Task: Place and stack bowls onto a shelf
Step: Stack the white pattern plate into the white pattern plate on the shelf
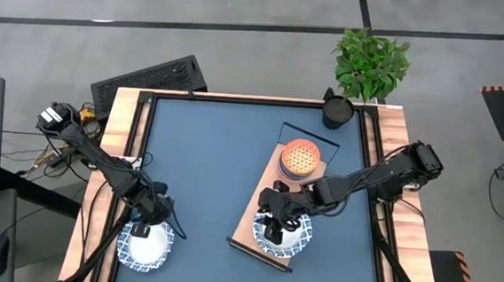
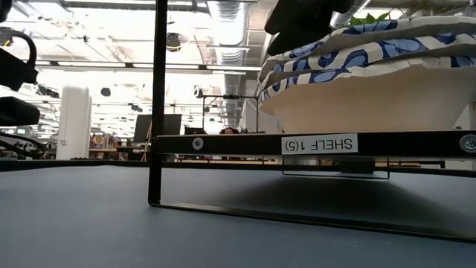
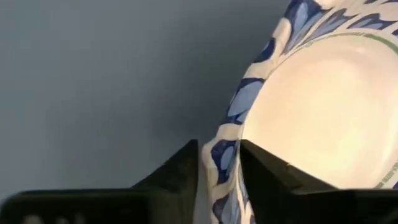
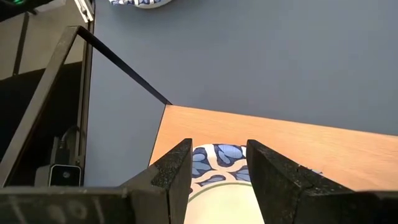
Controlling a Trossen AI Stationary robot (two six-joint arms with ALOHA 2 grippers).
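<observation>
From above, we start with the piece closest to the lens: the left gripper (image 1: 144,229) sits over the rim of a white bowl with a blue patterned rim (image 1: 145,247) at the near left of the blue table (image 1: 206,164). Across the table the right gripper (image 1: 275,224) hangs over a second blue-rimmed bowl (image 1: 283,236) on the near end of the shelf (image 1: 247,230), with an orange patterned bowl (image 1: 300,155) stacked toward its far end and a dark pot (image 1: 336,110) at the far edge.

At table height, the shelf's black frame (image 2: 312,144) fills our view, blue-rimmed bowls (image 2: 372,74) stacked on top.

On the left wrist, the bowl's rim (image 3: 225,158) stands between the two dark fingers (image 3: 180,171), one outside and one inside; we judge them still closing on it, and contact on both faces is not certain.

On the right wrist, the fingers (image 4: 177,174) stand apart astride the rim of the shelved bowl (image 4: 214,158), gaps showing, so nothing is gripped.

We reckon these bowls are stiff, glazed, slippery and chippable, with real weight hanging off a rim pinch. The rim is the sensible hold; we would lift gently and keep it level.
</observation>
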